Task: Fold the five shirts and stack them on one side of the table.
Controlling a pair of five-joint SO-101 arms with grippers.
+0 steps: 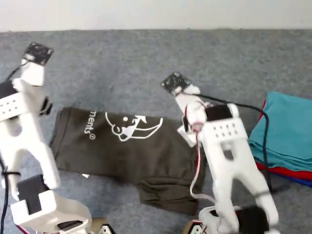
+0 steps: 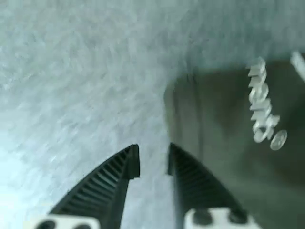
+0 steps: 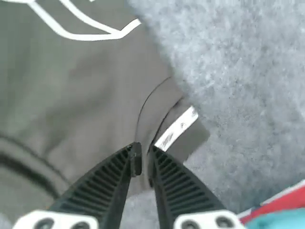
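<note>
A dark olive shirt (image 1: 126,151) with a white print lies spread on the grey table, its lower right part bunched. In the left wrist view my left gripper (image 2: 153,160) hangs open over bare carpet, just beside the shirt's edge (image 2: 228,157), with nothing between its fingers. In the high view that gripper (image 1: 46,106) is at the shirt's left end. My right gripper (image 3: 144,160) is at the shirt's right end (image 1: 187,130), its fingers nearly shut above the cloth (image 3: 81,95) by the collar, beside a white label (image 3: 176,126).
A stack of folded shirts (image 1: 287,131), teal on top with red and blue beneath, sits at the table's right edge. Grey carpet (image 1: 122,63) stretches behind the dark shirt. Both arm bases stand at the front edge.
</note>
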